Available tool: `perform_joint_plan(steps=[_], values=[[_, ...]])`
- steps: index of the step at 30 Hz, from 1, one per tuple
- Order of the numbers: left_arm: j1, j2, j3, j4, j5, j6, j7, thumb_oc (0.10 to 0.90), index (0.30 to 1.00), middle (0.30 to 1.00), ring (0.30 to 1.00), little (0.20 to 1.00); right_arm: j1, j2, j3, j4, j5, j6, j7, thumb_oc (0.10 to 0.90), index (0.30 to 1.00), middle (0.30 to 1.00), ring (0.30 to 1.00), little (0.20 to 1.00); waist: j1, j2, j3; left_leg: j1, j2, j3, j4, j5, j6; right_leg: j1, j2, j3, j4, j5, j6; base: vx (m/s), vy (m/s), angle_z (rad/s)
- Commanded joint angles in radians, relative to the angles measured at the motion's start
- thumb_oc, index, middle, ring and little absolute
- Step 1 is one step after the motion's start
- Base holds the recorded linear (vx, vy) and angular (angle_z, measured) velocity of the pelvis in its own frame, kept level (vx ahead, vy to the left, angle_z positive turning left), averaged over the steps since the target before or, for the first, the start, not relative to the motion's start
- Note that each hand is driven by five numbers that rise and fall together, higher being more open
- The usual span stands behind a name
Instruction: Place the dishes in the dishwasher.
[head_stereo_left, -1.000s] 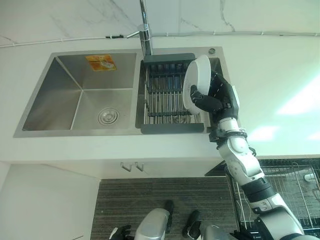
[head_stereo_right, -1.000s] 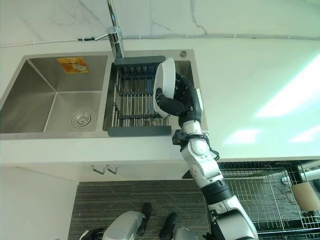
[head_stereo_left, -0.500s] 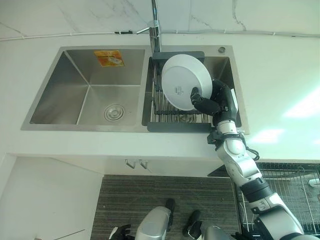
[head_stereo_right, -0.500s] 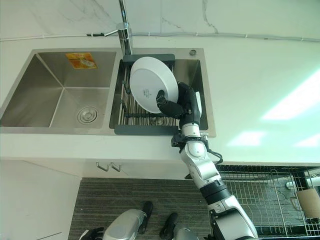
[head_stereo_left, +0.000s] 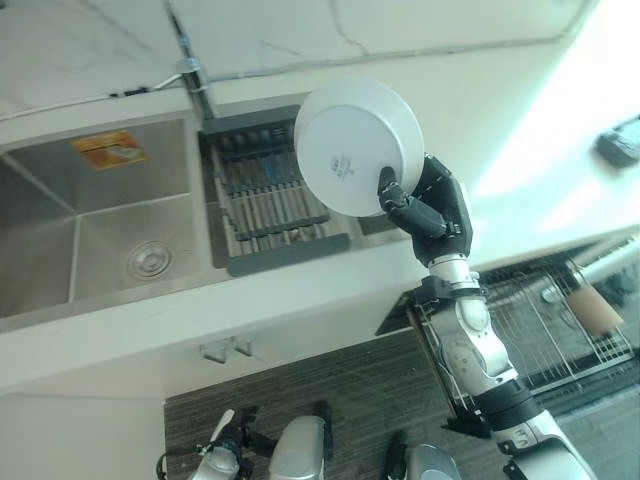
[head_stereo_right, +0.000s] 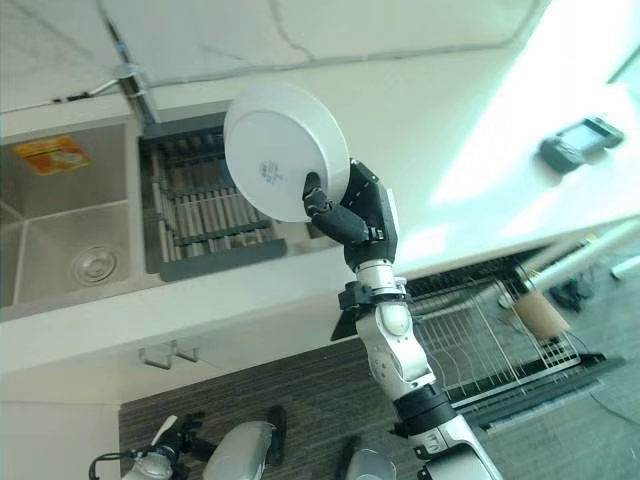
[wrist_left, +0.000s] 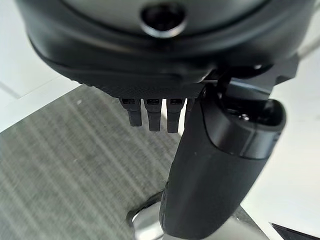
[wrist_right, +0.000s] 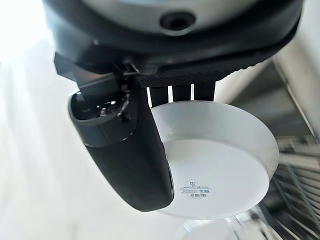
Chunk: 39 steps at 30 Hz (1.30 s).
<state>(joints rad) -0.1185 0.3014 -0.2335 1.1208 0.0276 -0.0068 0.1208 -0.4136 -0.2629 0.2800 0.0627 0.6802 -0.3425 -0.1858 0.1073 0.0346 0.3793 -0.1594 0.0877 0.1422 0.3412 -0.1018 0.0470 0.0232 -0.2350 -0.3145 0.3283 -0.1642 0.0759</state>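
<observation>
A white dish is raised above the counter, over the right end of the sink's dark draining rack. Its underside, with a small printed mark, faces me. My right hand is shut on the dish's rim, thumb on the underside and fingers behind it; the right wrist view shows the dish past the thumb. The dishwasher's pulled-out wire rack lies low on the right, below the counter. My left hand hangs idle over the striped floor, fingers relaxed and holding nothing.
A steel sink basin with a drain lies left of the draining rack, and the faucet stands behind it. A dark device rests on the white counter at the far right. A brown cylinder stands by the dishwasher rack.
The right hand has lifted the dish out of the sink's rack, up and towards the counter's front. The camera has swung right, bringing more of the dishwasher rack into view.
</observation>
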Motion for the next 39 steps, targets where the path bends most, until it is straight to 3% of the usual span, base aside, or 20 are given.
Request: perform_joint_plan(steps=[1, 3, 6, 8, 9, 16, 23, 30, 39], values=[[0.088, 0.019, -0.005, 0.033, -0.043, 0.016, 0.027, 0.800, 0.900, 0.900, 0.900, 0.900, -0.169, 0.019, -0.055, -0.222, -0.023, -0.146, -0.008, 0.400, 0.300, 0.300, 0.300, 0.300, 0.037, -0.039, -0.062, 0.069, -0.006, 0.002, -0.041, -0.082, -0.004, -0.033, 0.027, -0.006, -0.028, 0.020, 0.031, -0.26, -0.497, -0.79], [0.081, -0.005, -0.010, 0.044, -0.026, 0.033, 0.013, 0.800, 0.900, 0.900, 0.900, 0.900, -0.203, -0.010, -0.050, -0.263, -0.110, -0.103, -0.079, 0.400, 0.300, 0.300, 0.300, 0.300, 0.018, -0.039, -0.061, 0.054, 0.030, 0.019, -0.041, -0.059, -0.043, -0.072, 0.041, 0.011, -0.028, -0.001, 0.023, -0.20, -0.325, -0.75], [0.085, -0.035, -0.034, 0.061, -0.019, 0.026, 0.020, 0.800, 0.900, 0.900, 0.900, 0.900, -0.197, -0.044, -0.078, -0.295, -0.108, -0.089, -0.102, 0.400, 0.300, 0.300, 0.300, 0.300, -0.011, -0.031, -0.064, 0.041, 0.048, 0.024, -0.041, -0.050, -0.064, -0.089, 0.048, 0.022, -0.028, -0.007, 0.015, -0.09, -0.090, -0.52], [0.086, -0.043, -0.045, 0.065, -0.029, 0.028, 0.029, 0.800, 0.900, 0.900, 0.900, 0.900, -0.190, -0.058, -0.090, -0.301, -0.110, -0.102, -0.108, 0.400, 0.300, 0.300, 0.300, 0.300, -0.024, -0.028, -0.062, 0.036, 0.055, 0.027, -0.041, -0.046, -0.071, -0.094, 0.048, 0.024, -0.028, -0.008, 0.011, -0.04, -0.058, -0.21], [0.088, -0.048, -0.056, 0.069, -0.027, 0.027, 0.038, 0.800, 0.900, 0.900, 0.900, 0.900, -0.173, -0.072, -0.113, -0.306, -0.122, -0.139, -0.129, 0.400, 0.300, 0.300, 0.300, 0.300, -0.039, -0.025, -0.062, 0.031, 0.062, 0.030, -0.041, -0.042, -0.078, -0.099, 0.046, 0.022, -0.028, -0.007, 0.009, -0.03, -0.053, -0.10], [0.083, -0.039, -0.069, 0.051, -0.037, 0.035, 0.027, 0.800, 0.900, 0.900, 0.900, 0.900, -0.120, -0.127, -0.215, -0.309, -0.136, -0.174, -0.216, 0.400, 0.300, 0.300, 0.300, 0.300, -0.077, -0.010, -0.063, 0.000, 0.069, 0.025, -0.041, -0.036, -0.090, -0.129, 0.042, 0.034, -0.028, 0.001, 0.012, -0.02, -0.018, -0.04], [0.085, -0.035, -0.074, 0.018, -0.035, 0.052, 0.021, 0.800, 0.900, 0.900, 0.900, 0.900, -0.026, -0.158, -0.269, -0.267, -0.092, -0.155, -0.152, 0.400, 0.300, 0.300, 0.300, 0.300, -0.096, -0.002, -0.052, -0.020, 0.064, 0.008, -0.041, -0.035, -0.091, -0.146, 0.041, 0.044, -0.028, 0.005, 0.013, -0.01, -0.008, 0.05], [0.079, -0.025, -0.070, -0.024, -0.029, 0.041, 0.023, 0.800, 0.900, 0.900, 0.900, 0.900, 0.040, -0.170, -0.237, -0.117, -0.154, -0.196, -0.075, 0.400, 0.300, 0.300, 0.300, 0.300, -0.098, 0.001, -0.019, -0.030, 0.063, 0.007, -0.041, -0.031, -0.090, -0.154, 0.034, 0.039, -0.028, 0.011, 0.017, 0.00, 0.000, 0.00], [0.048, -0.010, -0.101, -0.082, 0.004, 0.035, 0.027, 0.800, 0.900, 0.900, 0.900, 0.900, 0.081, -0.193, -0.235, 0.013, -0.218, -0.181, -0.073, 0.400, 0.300, 0.300, 0.300, 0.300, -0.110, 0.011, 0.004, -0.053, 0.057, -0.007, -0.041, -0.023, -0.095, -0.167, 0.040, 0.045, -0.028, 0.012, 0.016, 0.00, 0.010, 0.01]])
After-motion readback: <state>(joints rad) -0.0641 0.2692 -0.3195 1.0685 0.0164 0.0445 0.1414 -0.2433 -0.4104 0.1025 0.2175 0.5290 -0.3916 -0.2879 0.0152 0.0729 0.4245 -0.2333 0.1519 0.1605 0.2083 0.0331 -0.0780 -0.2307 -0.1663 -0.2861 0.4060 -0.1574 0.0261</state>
